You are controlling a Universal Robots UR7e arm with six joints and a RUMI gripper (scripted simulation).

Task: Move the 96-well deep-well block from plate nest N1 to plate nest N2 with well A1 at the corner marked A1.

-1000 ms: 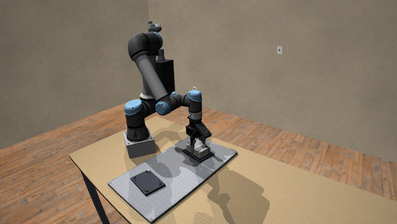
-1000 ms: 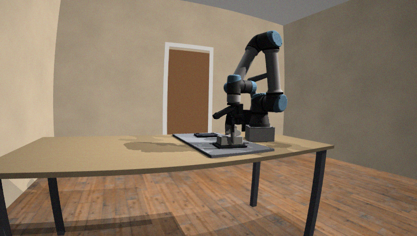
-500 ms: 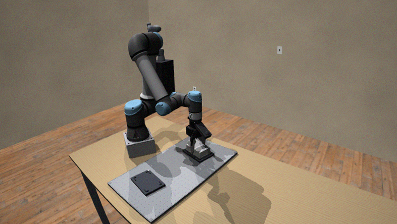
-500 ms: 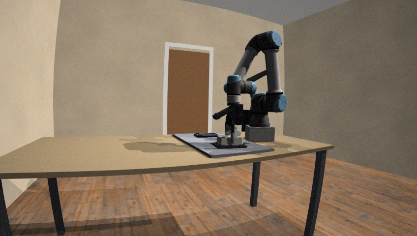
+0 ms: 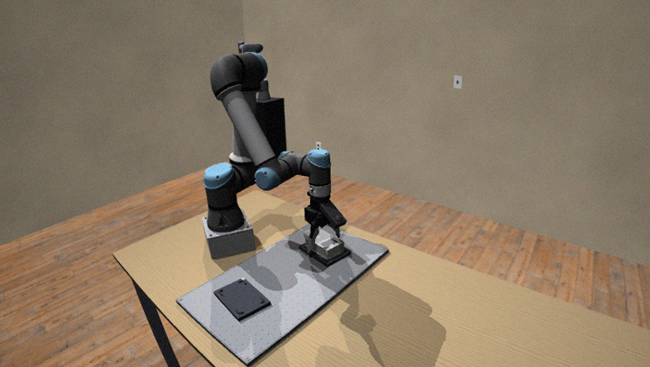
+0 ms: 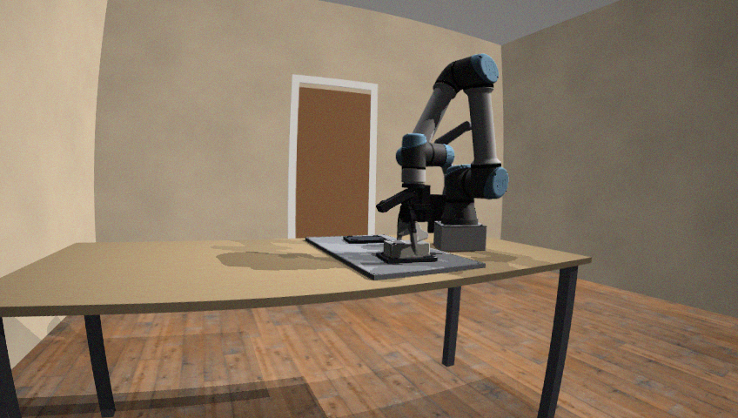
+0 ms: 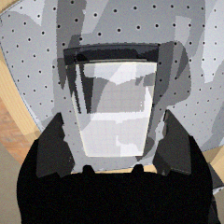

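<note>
Deep-well block (image 5: 329, 247) sits in a nest (image 5: 326, 256)

Our gripper (image 7: 113, 156) stands wide apart, gripping nothing; we judge only the retreat and A1 corner check are left.

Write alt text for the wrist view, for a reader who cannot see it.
The open gripper straddles a pale deep-well block seated in a dark plate nest, one dark finger on each side, clear of its walls. Beneath lies a grey perforated plate crossed by shadows.

soft light, hard layered shadows
</note>
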